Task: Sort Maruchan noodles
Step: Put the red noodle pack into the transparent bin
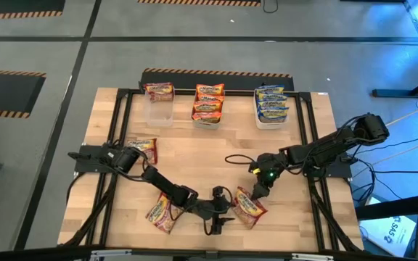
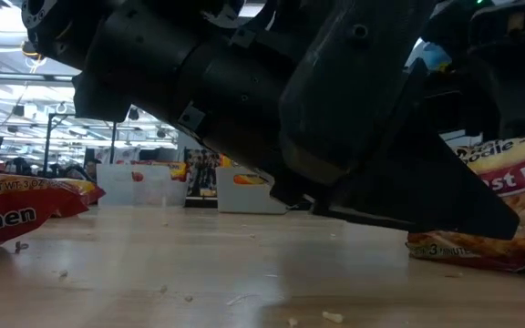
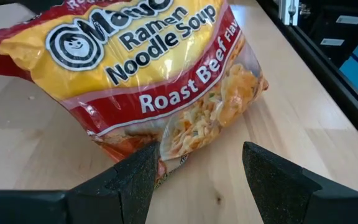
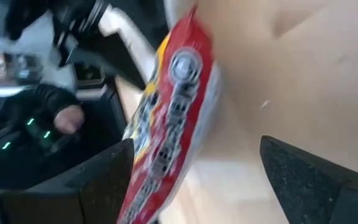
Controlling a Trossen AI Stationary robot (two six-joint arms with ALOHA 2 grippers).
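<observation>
Mostly in plain view between both grippers, Roast Beef packet (image 1: 249,206); left gripper (image 3: 194,165) open, touching it; right gripper (image 4: 194,177) wide open, empty.

Grey floor (image 1: 56,43) with black-and-yellow hazard tape (image 1: 216,72), bright ceiling lights (image 2: 35,56) beyond the wooden table (image 1: 194,156).

Industrial lab or workshop hall: grey floor (image 1: 42,43) marked with black-and-yellow hazard tape (image 1: 216,72), a wooden table (image 1: 194,138) on black framing, and overhead strip lighting over open bays.
</observation>
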